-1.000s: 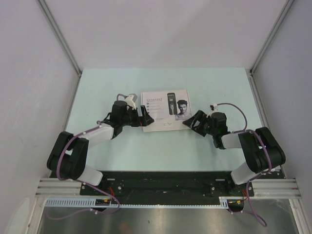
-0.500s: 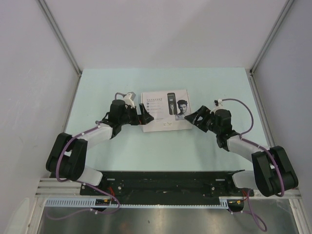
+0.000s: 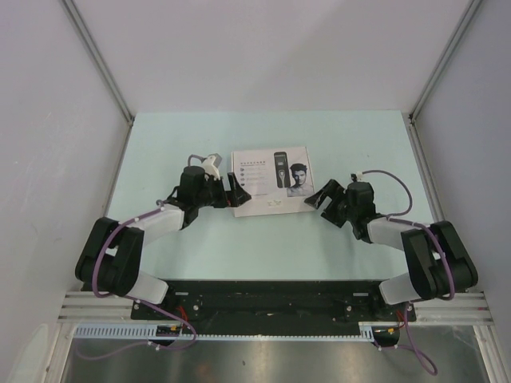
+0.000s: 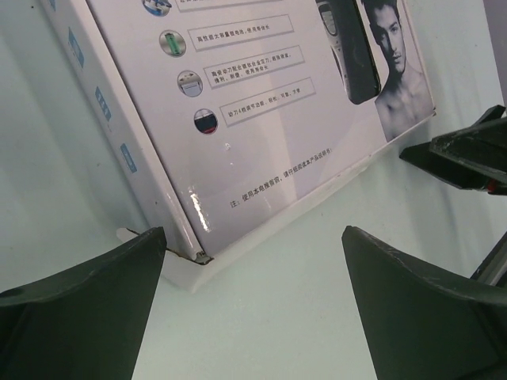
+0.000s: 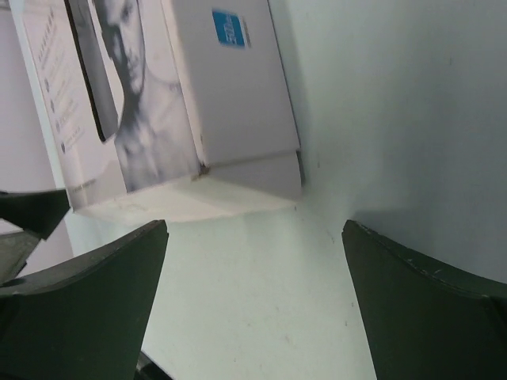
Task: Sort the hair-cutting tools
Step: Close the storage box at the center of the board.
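Beside left gripper (image 3: 237, 188), flat glossy box (image 3: 271, 180)

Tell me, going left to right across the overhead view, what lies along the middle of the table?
Left arm's black open pincer → flat white cardboard box with a printed lid → right arm's black open pincer.

Left arm (image 3: 164, 217) and right arm (image 3: 387, 231): bulky black joints, white link segments, a purple cable (image 3: 382, 173) looping along each; dark wedge-shaped fingers (image 4: 79, 309) at the tips
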Robot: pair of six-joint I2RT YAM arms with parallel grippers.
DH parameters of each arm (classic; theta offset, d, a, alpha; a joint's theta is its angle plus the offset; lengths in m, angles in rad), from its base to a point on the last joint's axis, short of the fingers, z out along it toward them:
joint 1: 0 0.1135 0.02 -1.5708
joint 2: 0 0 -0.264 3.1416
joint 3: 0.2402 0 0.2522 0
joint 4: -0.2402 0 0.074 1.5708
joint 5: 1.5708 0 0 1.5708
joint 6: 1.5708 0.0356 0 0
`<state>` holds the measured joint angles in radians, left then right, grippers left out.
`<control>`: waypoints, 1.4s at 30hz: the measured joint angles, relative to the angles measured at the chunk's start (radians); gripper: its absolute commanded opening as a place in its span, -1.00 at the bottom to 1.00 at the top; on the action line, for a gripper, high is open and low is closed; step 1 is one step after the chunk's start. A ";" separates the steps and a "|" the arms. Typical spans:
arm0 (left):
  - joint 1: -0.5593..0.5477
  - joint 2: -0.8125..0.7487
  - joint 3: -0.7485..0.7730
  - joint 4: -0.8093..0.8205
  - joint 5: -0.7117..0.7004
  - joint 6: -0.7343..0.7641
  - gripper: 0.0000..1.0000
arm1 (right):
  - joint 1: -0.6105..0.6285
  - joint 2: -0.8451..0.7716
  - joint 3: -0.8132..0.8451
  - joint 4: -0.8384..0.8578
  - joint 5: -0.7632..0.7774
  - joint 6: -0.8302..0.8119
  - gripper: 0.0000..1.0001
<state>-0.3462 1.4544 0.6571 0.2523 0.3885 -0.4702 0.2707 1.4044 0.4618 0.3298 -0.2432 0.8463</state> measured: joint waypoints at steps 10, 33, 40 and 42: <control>0.000 0.003 -0.005 0.002 -0.012 0.000 0.88 | -0.005 0.145 0.007 0.235 -0.020 0.027 0.99; 0.012 0.031 0.006 0.013 -0.019 0.001 0.78 | -0.015 0.200 0.144 0.046 -0.138 0.152 0.40; 0.016 0.030 0.007 0.007 -0.023 0.006 0.79 | -0.027 0.144 0.172 -0.059 -0.160 0.211 0.35; 0.016 0.029 0.007 0.007 -0.023 0.007 0.79 | -0.036 0.123 0.173 -0.076 -0.166 0.238 0.33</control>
<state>-0.3302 1.4834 0.6643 0.2596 0.3653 -0.4629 0.2348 1.5276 0.6346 0.2535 -0.4091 1.0843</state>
